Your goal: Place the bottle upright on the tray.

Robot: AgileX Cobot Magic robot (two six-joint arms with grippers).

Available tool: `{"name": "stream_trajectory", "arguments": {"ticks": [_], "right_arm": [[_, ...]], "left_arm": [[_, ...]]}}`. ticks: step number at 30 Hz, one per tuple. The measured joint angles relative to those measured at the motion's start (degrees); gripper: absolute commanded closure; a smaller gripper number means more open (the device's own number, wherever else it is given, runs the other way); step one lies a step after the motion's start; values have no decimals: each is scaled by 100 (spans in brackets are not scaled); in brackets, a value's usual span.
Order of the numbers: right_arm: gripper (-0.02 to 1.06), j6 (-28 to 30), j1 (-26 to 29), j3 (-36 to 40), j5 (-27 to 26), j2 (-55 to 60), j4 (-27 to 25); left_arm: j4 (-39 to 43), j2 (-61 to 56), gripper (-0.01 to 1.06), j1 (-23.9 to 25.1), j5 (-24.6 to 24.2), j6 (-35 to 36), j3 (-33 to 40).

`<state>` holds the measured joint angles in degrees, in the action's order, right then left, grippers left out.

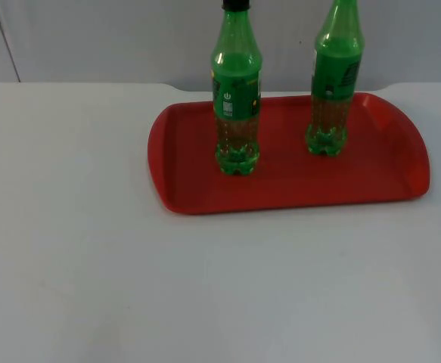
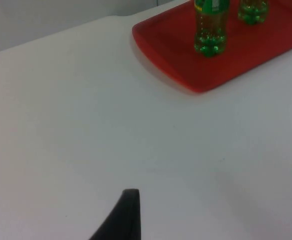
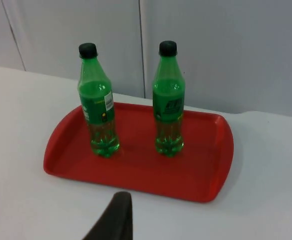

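Note:
Two green bottles with black caps stand upright on the red tray [image 1: 288,187]. The left bottle [image 1: 237,98] is left of the tray's middle and the right bottle [image 1: 333,83] is just right of it; they stand apart. In the right wrist view both bottles [image 3: 98,112] [image 3: 169,107] stand side by side on the tray [image 3: 135,170], with my right gripper [image 3: 114,220] back over bare table, short of the tray's near rim. My left gripper [image 2: 123,217] waits over white table, well away from the tray [image 2: 186,55] and the nearer bottle [image 2: 212,25].
The grey partition wall [image 1: 114,38] closes the table just behind the tray. White table top [image 1: 205,287] stretches wide in front of the tray and to its left.

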<state>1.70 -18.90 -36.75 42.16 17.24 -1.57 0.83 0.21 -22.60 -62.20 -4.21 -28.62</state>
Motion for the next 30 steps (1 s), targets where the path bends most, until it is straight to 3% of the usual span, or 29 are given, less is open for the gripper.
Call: {"name": "stream_trajectory", "arguments": {"ticks": [16, 22, 30], "right_arm": [[-1, 158, 0, 509, 941, -1661, 0], [-1, 375, 0, 544, 1383, -1703, 0], [-1, 447, 0, 553, 1458, -1703, 0]], "left_arm": [[0, 0, 1, 0, 0, 0, 0], [0, 0, 1, 0, 0, 0, 0], [0, 0, 1, 0, 0, 0, 0]]}}
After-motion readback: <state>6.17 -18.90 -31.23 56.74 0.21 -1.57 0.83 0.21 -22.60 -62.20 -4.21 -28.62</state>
